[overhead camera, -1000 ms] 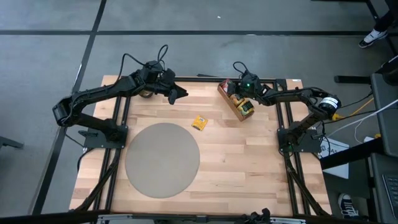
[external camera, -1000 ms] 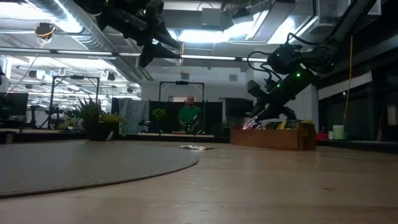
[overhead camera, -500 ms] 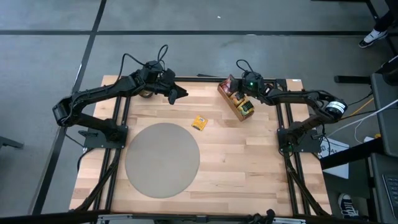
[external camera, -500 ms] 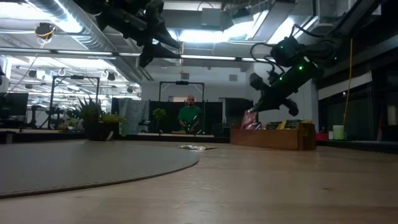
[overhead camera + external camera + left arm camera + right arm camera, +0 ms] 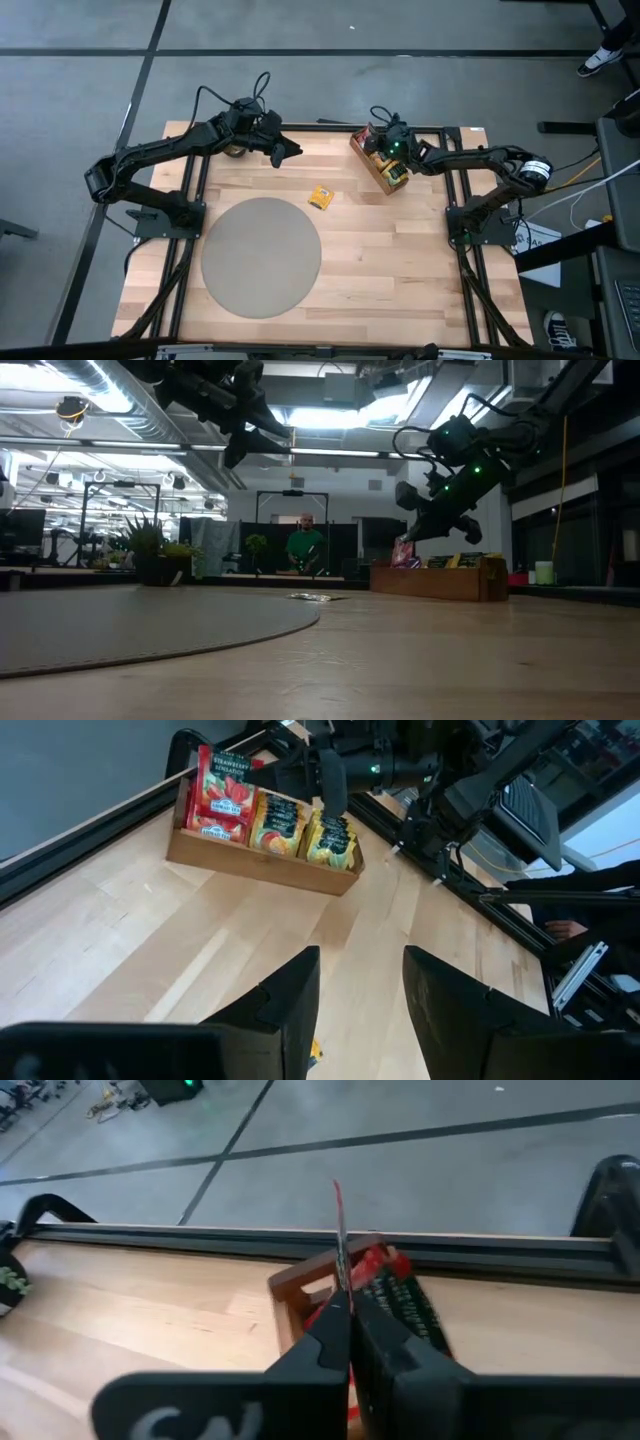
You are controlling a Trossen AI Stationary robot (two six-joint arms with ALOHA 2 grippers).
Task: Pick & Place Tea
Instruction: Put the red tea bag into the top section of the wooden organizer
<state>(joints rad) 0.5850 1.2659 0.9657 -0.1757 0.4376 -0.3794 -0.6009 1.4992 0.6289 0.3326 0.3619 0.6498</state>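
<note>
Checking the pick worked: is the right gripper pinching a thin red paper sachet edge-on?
Yes, the right gripper is shut on a thin red paper sachet standing edge-on above the brown wooden tray.

the red tea packet in the wooden tray reads "strawberry sensation"; other print is too small to read.

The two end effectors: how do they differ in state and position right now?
The right end effector is shut on a red tea sachet, held edge-up; the left end effector is open and holds nothing. The right one sits over the wooden tray at the table's back right; the left one hangs above the back left of the table, away from the tray. Both are raised off the tabletop.
</note>
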